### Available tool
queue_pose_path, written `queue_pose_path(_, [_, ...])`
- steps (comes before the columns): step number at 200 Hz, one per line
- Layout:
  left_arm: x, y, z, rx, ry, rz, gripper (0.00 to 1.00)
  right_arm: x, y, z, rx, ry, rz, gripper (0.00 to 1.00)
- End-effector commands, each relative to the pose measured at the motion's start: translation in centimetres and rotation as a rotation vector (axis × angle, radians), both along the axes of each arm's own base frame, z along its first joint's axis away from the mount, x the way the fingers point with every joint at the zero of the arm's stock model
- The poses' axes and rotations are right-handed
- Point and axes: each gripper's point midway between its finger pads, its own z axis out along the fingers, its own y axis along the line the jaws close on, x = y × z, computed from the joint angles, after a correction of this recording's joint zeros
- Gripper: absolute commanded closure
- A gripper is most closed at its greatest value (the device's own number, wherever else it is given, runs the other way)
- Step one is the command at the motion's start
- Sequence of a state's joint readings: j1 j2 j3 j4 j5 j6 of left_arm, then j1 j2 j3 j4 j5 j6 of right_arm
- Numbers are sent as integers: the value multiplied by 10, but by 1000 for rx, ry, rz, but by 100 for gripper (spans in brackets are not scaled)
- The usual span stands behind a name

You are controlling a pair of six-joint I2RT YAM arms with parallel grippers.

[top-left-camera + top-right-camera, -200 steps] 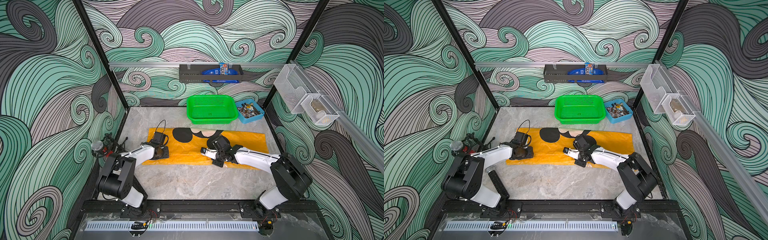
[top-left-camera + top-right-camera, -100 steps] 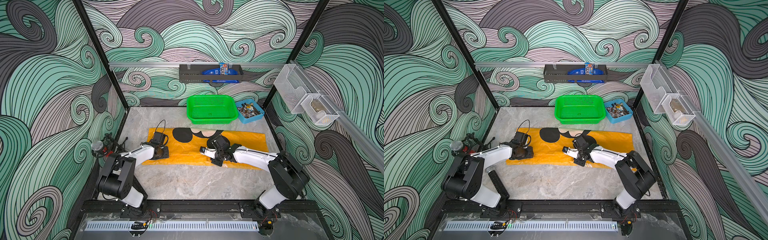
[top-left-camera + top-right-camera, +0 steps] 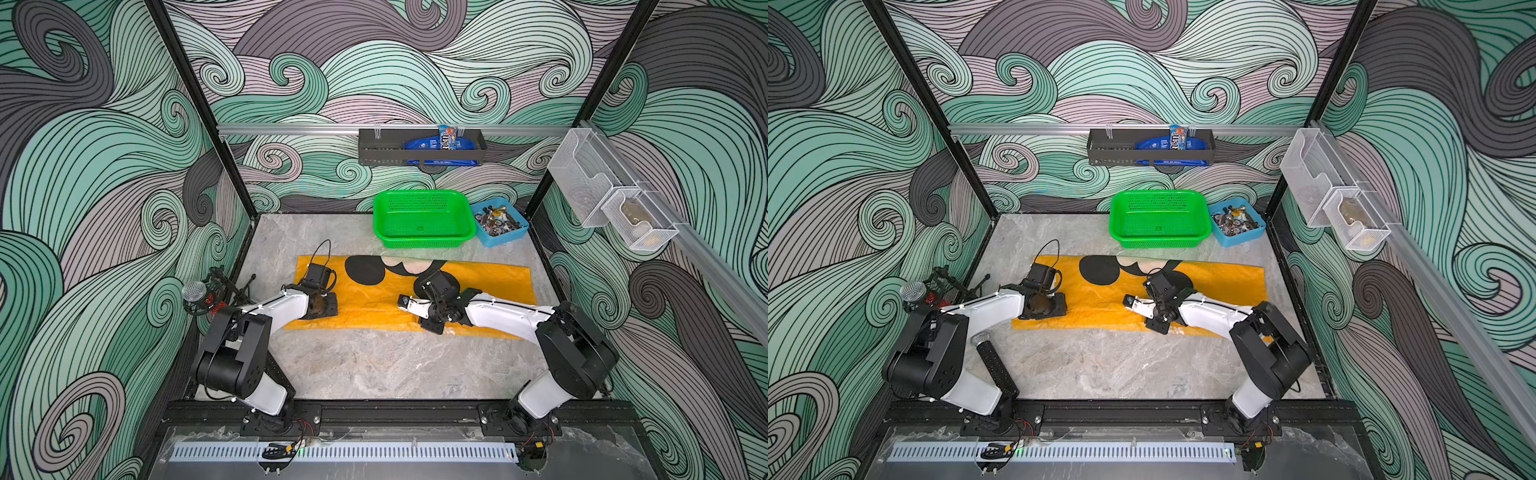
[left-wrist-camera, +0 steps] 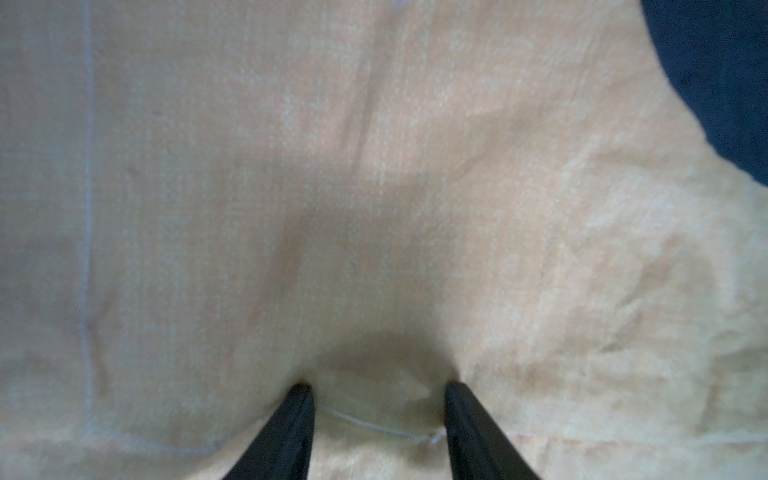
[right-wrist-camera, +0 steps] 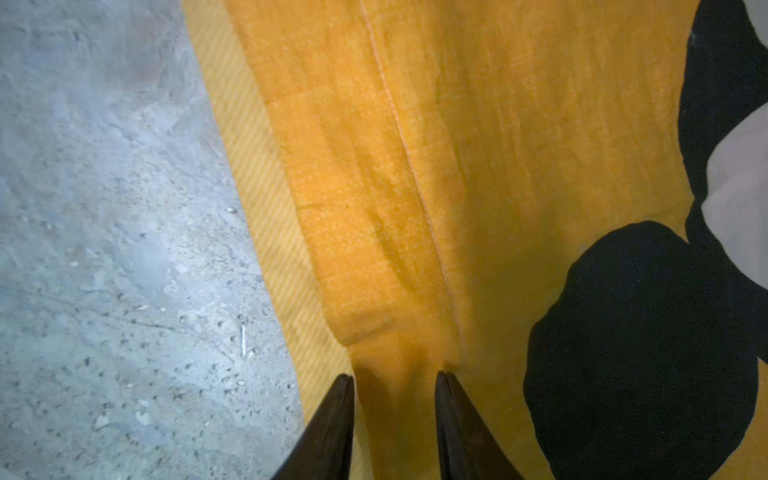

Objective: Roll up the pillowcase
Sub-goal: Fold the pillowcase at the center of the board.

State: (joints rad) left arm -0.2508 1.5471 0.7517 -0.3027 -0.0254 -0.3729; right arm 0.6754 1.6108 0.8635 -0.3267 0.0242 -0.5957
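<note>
Right claw [image 5: 395,376] wider apart than before, left claw [image 4: 379,385] open, pillowcase [image 3: 374,307] beneath both.

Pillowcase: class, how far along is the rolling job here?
Done: the pillowcase lies as a long flat strip on the table. In hand: left end effector and right end effector sit on it, jaws apart. Left: no roll is visible, so all the rolling.

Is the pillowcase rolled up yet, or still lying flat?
Flat: the pillowcase lies as one long strip on the table, no roll visible.
</note>
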Motion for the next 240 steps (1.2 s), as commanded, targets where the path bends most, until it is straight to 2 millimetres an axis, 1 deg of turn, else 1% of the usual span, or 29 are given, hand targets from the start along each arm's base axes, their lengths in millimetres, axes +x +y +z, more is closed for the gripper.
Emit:
queue_pose_path(1, [-25, 3, -27, -1, 120, -12, 46, -6, 12, 5, 32, -5, 29, 60])
queue_pose_path(24, [-26, 3, -27, -1, 119, -14, 46, -8, 17, 2, 22, -22, 43, 58])
queue_pose_path(49, [-26, 4, -28, -1, 123, -11, 46, 1, 23, 5, 21, -68, 33, 57])
queue_pose_path(73, [-26, 3, -27, -1, 122, -14, 46, 7, 26, 3, 6, -93, 25, 57])
queue_pose_path(111, [-26, 3, -27, 2, 123, -21, 46, 3, 31, -4, 4, -89, 39, 58])
queue_pose_path(127, [-25, 3, -27, 1, 122, -21, 46, 6, 32, -4, 5, -99, 32, 59])
queue_pose_path(154, [-25, 4, -26, 3, 121, -22, 46, 11, 32, -5, -4, -109, 16, 68])
queue_pose_path(189, [-26, 5, -26, 7, 122, -26, 46, 12, 33, -3, 0, -114, 14, 88])
queue_pose_path(219, [-25, 5, -26, 6, 124, -24, 46, 12, 34, -2, 8, -113, 15, 97])
queue_pose_path(240, [-25, 6, -26, 7, 122, -24, 46, 12, 36, 4, 26, -121, 17, 99])
